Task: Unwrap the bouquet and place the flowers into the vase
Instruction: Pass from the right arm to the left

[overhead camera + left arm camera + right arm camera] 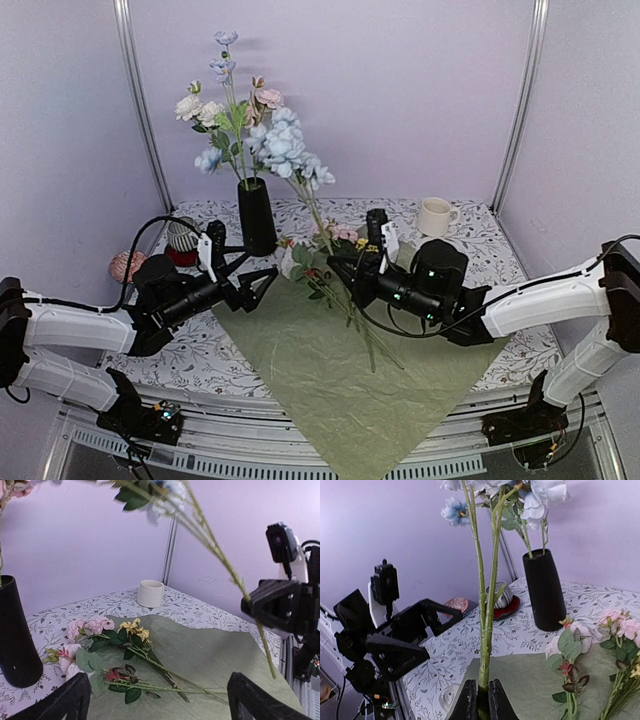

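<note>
The black vase (256,215) stands at the back left of the table with white, pink and blue flowers (225,115) in it. My right gripper (482,686) is shut on the lower end of a long green stem (487,605). That stem leans up to a cluster of light blue blooms (290,150) beside the vase. The wrap (335,375) lies spread flat, olive side up. More flowers (117,650), pink and yellow, lie on its far part. My left gripper (262,272) hangs open and empty over the wrap's left corner, just in front of the vase.
A white mug (435,215) stands at the back right. Left of the vase are a striped cup on a red saucer (182,238) and a pink patterned ball (125,265). The table has a leaf-print cloth (500,235). The two grippers are close together.
</note>
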You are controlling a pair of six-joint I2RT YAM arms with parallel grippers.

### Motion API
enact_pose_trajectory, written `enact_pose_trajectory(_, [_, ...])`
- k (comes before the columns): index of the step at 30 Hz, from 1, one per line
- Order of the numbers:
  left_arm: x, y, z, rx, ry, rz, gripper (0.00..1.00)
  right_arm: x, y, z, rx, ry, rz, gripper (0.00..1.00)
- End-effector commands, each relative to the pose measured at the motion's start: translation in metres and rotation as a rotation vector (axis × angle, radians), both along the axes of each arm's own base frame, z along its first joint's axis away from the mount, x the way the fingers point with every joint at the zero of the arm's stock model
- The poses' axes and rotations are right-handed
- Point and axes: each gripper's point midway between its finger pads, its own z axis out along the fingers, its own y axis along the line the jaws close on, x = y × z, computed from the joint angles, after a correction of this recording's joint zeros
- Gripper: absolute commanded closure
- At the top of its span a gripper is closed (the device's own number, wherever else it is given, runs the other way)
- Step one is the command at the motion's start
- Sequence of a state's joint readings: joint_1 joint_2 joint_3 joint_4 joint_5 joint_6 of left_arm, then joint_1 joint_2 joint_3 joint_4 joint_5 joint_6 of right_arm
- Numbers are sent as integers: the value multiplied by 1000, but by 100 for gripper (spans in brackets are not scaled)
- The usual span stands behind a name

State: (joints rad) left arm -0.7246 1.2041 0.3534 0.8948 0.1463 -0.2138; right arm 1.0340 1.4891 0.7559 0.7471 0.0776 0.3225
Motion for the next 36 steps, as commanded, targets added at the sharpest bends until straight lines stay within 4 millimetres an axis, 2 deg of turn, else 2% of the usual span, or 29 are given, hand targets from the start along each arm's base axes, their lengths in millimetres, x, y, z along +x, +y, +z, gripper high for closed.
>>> enact_pose_trajectory(1, [-10, -4, 14, -46, -27, -41, 3, -15, 24, -4, 64, -4, 137, 96])
enact_pose_trajectory(12, [-13, -9, 11, -68, -7, -76, 2, -19, 36, -31, 123, 5, 171, 97])
enact_pose_trajectory(19, [-33, -26, 13, -88, -31, -234, 5, -28, 42, -32, 159, -25, 193, 97])
enact_pose_trajectory(23, [-34, -30, 11, -89, -23, -260, 6, -37, 48, -29, 161, -64, 211, 97])
enact_pose_trajectory(27, [-37, -30, 15, -102, -33, -275, 8, -39, 55, -35, 136, -78, 224, 97])
enact_pose_trajectory(31, [-41, -27, 19, -115, -48, -274, 13, -42, 64, -46, 117, -68, 243, 97])
enact_pose_trajectory(36, [-39, -25, 21, -116, -45, -264, 29, -45, 75, -57, 91, -63, 259, 97])
